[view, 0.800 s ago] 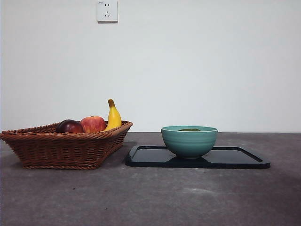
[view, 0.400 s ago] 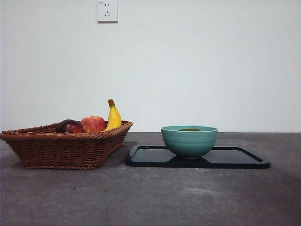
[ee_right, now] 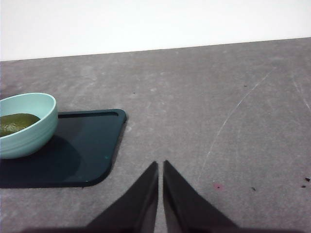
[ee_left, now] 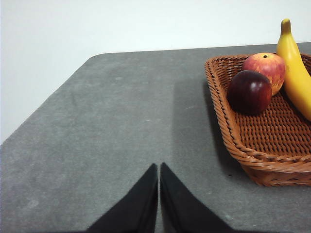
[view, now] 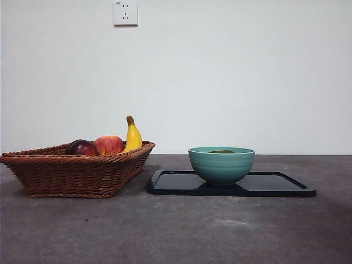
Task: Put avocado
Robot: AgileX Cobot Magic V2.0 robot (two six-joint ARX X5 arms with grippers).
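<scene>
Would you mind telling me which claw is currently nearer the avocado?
Right. The right claw waits near the tray's corner, with the avocado in the bowl in view. The left claw waits beside the basket.

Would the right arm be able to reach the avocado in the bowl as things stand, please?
Probably yes. The avocado lies uncovered in the open bowl on the tray, with only bare table between it and the right end effector, which is shut and would need opening.

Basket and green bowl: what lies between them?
In the front view, only bare table and the tray's left edge separate basket and bowl.
</scene>
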